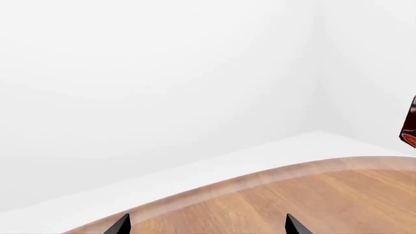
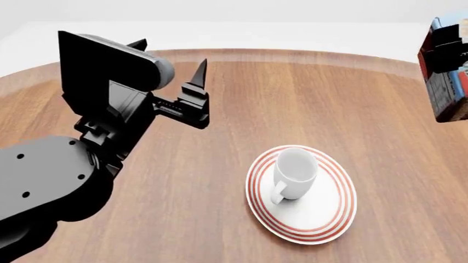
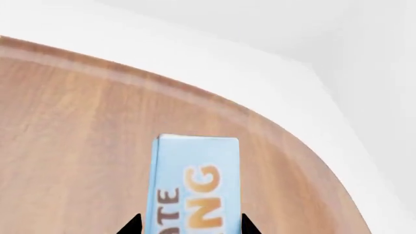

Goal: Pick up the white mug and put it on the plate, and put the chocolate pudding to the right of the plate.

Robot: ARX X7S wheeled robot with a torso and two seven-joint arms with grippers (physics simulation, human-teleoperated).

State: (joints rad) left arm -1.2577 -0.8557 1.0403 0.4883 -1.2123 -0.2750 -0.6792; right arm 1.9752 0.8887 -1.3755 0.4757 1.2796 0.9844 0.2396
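Observation:
The white mug (image 2: 295, 172) stands upright on the plate (image 2: 325, 227), a round white plate with red rings, its handle turned toward me. The chocolate pudding (image 2: 447, 90) hangs in the air at the far right, above the table, with my right gripper (image 2: 441, 52) shut on it. In the right wrist view the carton's light blue face (image 3: 195, 180) fills the gap between the fingertips of the right gripper (image 3: 190, 225). My left gripper (image 2: 172, 55) is raised over the table's back left, well left of the plate. It is open with nothing between its fingers (image 1: 208, 226).
The round wooden table (image 2: 219, 219) has its curved far edge (image 2: 292, 52) near a white floor and walls. A dark brown and red shape (image 1: 409, 126) shows at the edge of the left wrist view; what it is I cannot tell.

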